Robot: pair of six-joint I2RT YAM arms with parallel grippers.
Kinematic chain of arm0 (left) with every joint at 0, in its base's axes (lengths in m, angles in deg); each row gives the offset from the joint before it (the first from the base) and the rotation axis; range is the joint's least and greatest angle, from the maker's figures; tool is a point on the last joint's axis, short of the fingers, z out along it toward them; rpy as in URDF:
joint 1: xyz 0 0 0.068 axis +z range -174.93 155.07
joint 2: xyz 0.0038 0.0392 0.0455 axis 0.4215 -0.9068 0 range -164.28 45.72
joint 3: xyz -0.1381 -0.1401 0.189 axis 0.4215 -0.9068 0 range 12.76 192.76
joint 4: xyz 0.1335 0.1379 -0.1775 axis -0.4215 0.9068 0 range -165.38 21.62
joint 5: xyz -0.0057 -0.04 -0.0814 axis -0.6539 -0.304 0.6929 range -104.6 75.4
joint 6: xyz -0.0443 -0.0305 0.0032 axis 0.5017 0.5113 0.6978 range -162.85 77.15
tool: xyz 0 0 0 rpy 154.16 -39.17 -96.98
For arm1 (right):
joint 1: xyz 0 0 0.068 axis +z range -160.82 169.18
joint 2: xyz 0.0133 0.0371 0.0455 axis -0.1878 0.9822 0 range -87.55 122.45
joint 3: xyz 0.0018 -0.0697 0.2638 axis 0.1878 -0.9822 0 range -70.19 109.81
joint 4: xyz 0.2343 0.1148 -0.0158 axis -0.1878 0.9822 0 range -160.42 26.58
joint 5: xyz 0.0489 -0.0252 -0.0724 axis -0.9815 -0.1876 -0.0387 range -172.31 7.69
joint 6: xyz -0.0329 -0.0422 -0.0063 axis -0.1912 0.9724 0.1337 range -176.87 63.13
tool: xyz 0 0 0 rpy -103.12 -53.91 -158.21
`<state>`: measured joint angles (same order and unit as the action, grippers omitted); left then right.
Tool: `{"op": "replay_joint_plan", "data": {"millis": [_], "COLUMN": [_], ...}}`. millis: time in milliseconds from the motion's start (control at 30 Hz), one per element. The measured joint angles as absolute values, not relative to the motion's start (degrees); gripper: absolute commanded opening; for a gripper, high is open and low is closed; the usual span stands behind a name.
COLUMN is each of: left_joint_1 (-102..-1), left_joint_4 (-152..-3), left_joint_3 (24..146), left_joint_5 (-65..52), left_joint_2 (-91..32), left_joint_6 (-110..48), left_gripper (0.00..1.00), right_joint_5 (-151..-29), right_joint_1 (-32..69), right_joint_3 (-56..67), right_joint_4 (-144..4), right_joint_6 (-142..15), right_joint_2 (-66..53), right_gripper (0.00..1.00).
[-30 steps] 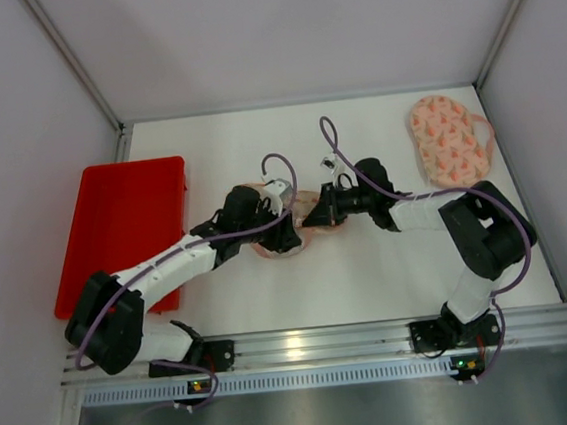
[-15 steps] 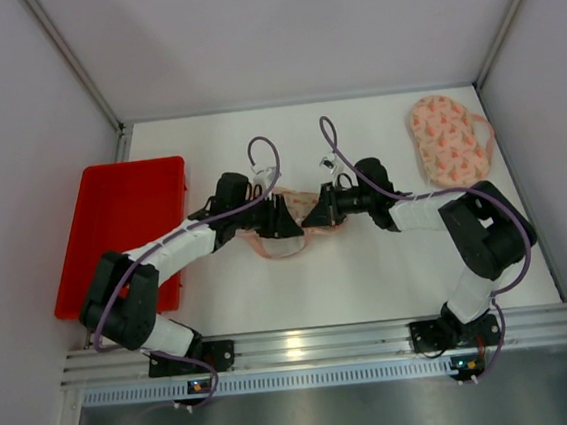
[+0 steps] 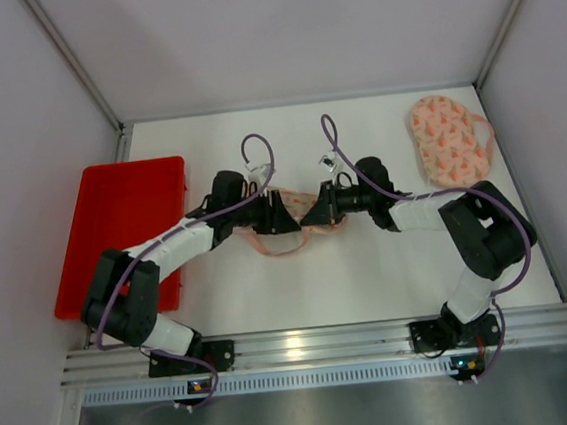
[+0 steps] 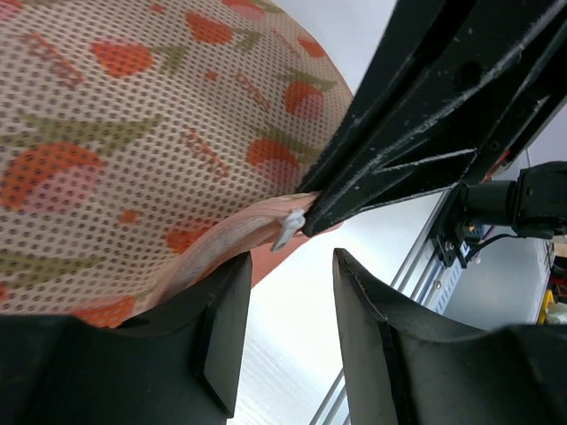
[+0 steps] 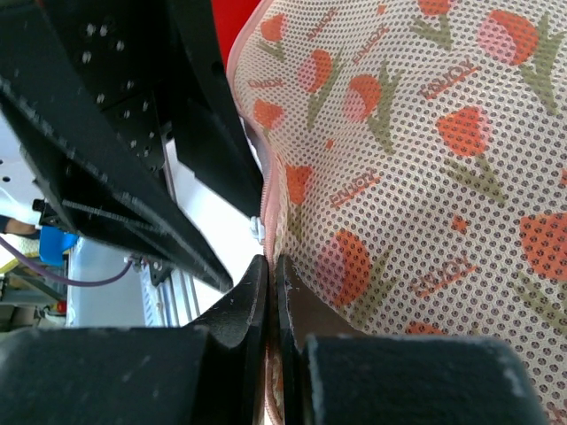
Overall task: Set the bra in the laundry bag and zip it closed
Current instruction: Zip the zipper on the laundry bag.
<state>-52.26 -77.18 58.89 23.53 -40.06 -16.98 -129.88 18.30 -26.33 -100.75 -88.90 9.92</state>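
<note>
Laundry bag [image 3: 291, 240] lies on the table [image 3: 370, 274] right of the red tray [image 3: 113, 219], apart from it, spanning between both grippers. Right gripper [image 3: 316, 212], on the bag's side away from the tray: jaws pressed together, pinching the bag's seam edge. Left gripper [image 3: 280, 217], on the tray side: jaws partway apart, nothing clamped; mesh sits over one finger, zipper pull [image 4: 289, 228] just ahead of the gap. Another tulip-print fabric piece [image 3: 447, 138] lies far right of the tray. Can't tell where the bra is.
</note>
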Motion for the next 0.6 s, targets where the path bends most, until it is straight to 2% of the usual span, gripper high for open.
{"op": "replay_joint_plan", "data": {"millis": [267, 600], "left_joint_1": [-48.96, -49.25], "left_joint_4": [-77.18, -77.2], "left_joint_3": [59.67, 60.55], "left_joint_5": [25.12, 28.47], "left_joint_2": [-41.08, -42.2], "left_joint_6": [-17.0, -16.98], "left_gripper": [0.49, 0.45], "right_joint_5": [-130.21, -130.21], "right_joint_1": [18.3, 18.32], "right_joint_3": [-26.71, -26.71], "right_joint_4": [-101.12, -101.16], "right_joint_6": [-89.01, -88.99], "right_joint_2": [9.92, 9.92], "right_gripper": [0.0, 0.0]}}
